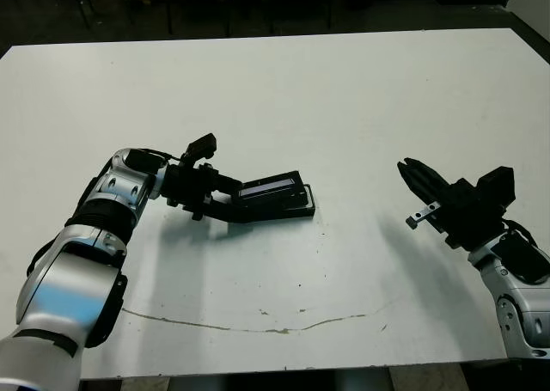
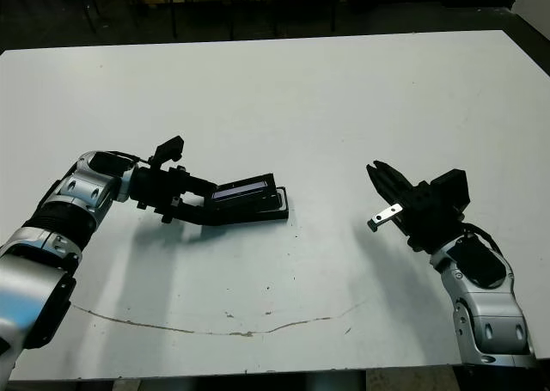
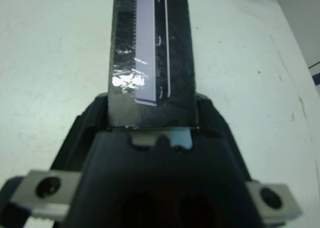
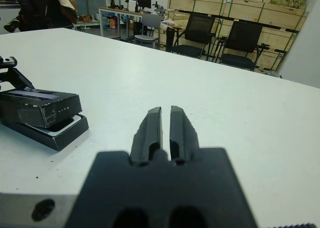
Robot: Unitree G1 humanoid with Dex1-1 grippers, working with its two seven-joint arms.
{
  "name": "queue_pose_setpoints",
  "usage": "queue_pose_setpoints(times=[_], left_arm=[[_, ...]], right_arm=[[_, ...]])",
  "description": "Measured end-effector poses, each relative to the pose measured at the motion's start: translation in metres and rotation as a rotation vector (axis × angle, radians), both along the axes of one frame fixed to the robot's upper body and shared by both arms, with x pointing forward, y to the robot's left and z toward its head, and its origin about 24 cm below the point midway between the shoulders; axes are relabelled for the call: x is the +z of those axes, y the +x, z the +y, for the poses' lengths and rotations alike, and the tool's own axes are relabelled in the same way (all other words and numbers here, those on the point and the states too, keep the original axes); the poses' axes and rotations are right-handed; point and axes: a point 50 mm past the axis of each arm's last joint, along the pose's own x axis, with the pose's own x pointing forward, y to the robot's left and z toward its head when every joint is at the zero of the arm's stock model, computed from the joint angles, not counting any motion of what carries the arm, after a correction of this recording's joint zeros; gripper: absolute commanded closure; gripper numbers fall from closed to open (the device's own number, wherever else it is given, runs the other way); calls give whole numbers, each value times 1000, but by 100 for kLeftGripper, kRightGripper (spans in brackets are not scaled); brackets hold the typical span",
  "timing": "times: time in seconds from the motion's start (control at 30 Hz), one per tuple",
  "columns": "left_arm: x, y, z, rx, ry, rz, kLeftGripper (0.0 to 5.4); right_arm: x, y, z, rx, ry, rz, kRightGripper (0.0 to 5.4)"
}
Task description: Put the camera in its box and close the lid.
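Black lid (image 1: 271,189) w/ pale glossy strip is pinched at one end by the left gripper (image 1: 225,194), jaws clamped on it, held tilted over the box (image 1: 292,209); box sits on the white table (image 1: 344,107) near centre, white lining just showing under the lid's far end in right wrist view. Lid far end looks raised off the box rim, gripper end lower. Camera not visible anywhere; can't tell, prob already inside the box under the lid. Right gripper (image 1: 414,178) hovers well apart to the right, fingers nearly together w/ a thin gap, holding nothing. Step in hand, my read: seating the lid. To do it well: square the lid's long edges w/ the box's before lowering, bring the raised end down flat rather than pushing sideways (box is light, likely to slide), release only once the lid sits flush all round. If box skids, right gripper could brace the far side. Risk: lid cocked on one corner, camera pinched.
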Motion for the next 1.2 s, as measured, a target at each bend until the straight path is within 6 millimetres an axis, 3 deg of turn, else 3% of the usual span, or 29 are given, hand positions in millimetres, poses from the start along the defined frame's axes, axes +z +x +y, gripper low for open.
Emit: queue_pose_setpoints(times=[0.47, 1.2], left_arm=[[1, 0, -2, -18, 24, -9, 272], [0, 9, -35, -59, 112, -61, 272]], right_arm=[[2, 1, 0, 3, -2, -3, 540], [2, 1, 0, 5, -3, 9, 540]])
